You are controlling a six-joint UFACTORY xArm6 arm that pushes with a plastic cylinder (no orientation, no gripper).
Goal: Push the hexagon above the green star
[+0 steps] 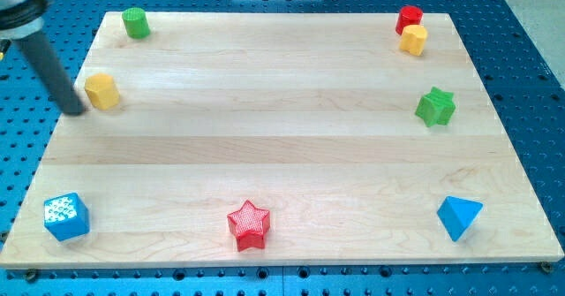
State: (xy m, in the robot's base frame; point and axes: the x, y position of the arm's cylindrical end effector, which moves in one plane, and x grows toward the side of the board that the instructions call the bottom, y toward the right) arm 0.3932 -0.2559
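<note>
Hexagon-shaped and yellow, the yellow hexagon block (102, 91) is sitting near the left edge of the wooden board (282, 146), well up toward the view's top and far across from the green star (435, 107), which is resting near the right edge at about the same height. Both are looking like matte plastic with faceted sides.

In the camera view, my tip (76, 110) is standing just to the left of the yellow hexagon, very close to it; whether it is actually touching is hard to judge, since the rod is slightly blurred. The rod is dark, straight and smooth, leaning up toward the view's top left corner. It is carrying no claw at all, so there are no jaws to be open or closed, and nothing is being gripped.

The board is showing pale, lengthwise-grained wood and is lying on a blue perforated table (530, 57).

A green cylinder (135, 22) is standing at the top left corner. At the top right, a red block (409, 18) of unclear shape is sitting just above a second yellow block (413, 40), the two nearly touching. Along the bottom, a blue cube (67, 216) with a speckled white top face is lying at the left, a red star (249, 224) with a ribbed surface in the middle, and a blue triangular block (459, 216) at the right.
</note>
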